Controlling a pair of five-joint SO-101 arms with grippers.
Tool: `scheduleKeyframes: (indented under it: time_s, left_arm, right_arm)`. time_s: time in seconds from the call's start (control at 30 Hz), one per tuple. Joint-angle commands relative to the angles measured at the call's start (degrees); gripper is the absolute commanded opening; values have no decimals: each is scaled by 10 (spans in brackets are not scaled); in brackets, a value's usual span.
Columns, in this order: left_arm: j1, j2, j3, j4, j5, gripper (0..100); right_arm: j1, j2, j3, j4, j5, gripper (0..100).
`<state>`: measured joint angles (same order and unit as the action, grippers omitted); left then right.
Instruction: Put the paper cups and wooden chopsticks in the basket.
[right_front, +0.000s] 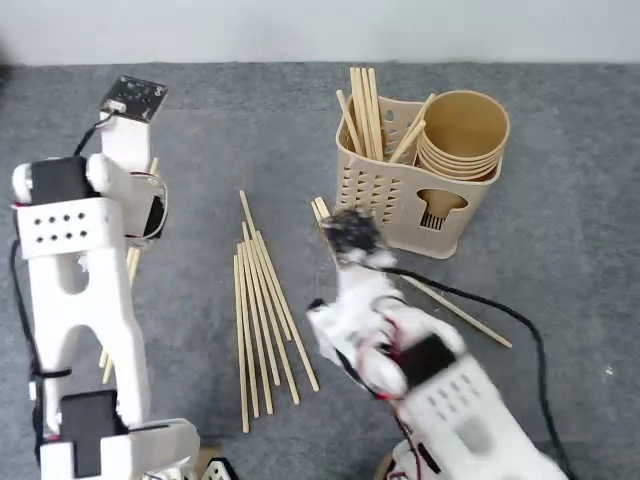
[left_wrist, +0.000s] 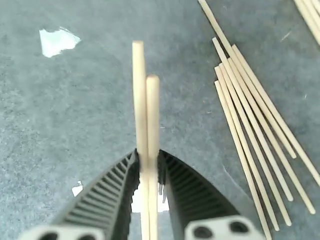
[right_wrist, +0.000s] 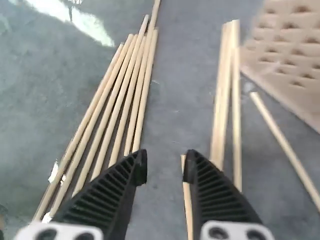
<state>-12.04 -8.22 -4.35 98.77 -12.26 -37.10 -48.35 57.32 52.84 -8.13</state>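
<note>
My left gripper (left_wrist: 148, 161) is shut on two wooden chopsticks (left_wrist: 145, 100) that stick out forward over the grey mat; in the high view they (right_front: 132, 265) show beside the left arm. My right gripper (right_wrist: 165, 167) is open and holds nothing, low over the mat between the loose chopstick pile (right_wrist: 115, 110) and a pair of chopsticks (right_wrist: 225, 90) lying near the basket (right_wrist: 290, 55). The beige slotted basket (right_front: 400, 195) holds a stack of paper cups (right_front: 462, 135) and several upright chopsticks (right_front: 365, 115). The pile (right_front: 262, 310) lies mid-table.
A single chopstick (right_front: 460, 312) lies slanted on the mat in front of the basket, with the right arm's black cable (right_front: 500, 310) running across it. The pile of chopsticks (left_wrist: 255, 135) lies off to one side of my left gripper. Grey mat covers the table.
</note>
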Motion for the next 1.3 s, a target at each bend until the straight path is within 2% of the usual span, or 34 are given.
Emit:
scheduleKeyframes:
  time_s: [0.0,0.13,0.4,0.77,1.13,1.27]
  left_arm:
    - [-4,-36,-10,-4,8,12]
    - [-3,-42,-10,-4,8,12]
    - [-4,-42,-10,-4,8,12]
    - [-4,-42,-10,-4,8,12]
    - [-4,-42,-10,-2,8,12]
    - [-4,-42,-10,-3,8,12]
  right_arm:
    - [-23,130,-40,-104,2,169]
    - [-29,268,-99,-153,3,169]
    - [-38,458,-242,-153,-5,169]
    - [-51,553,-327,-152,-2,169]
    - [-22,634,-360,-152,27,165]
    - [-22,635,-360,-151,28,70]
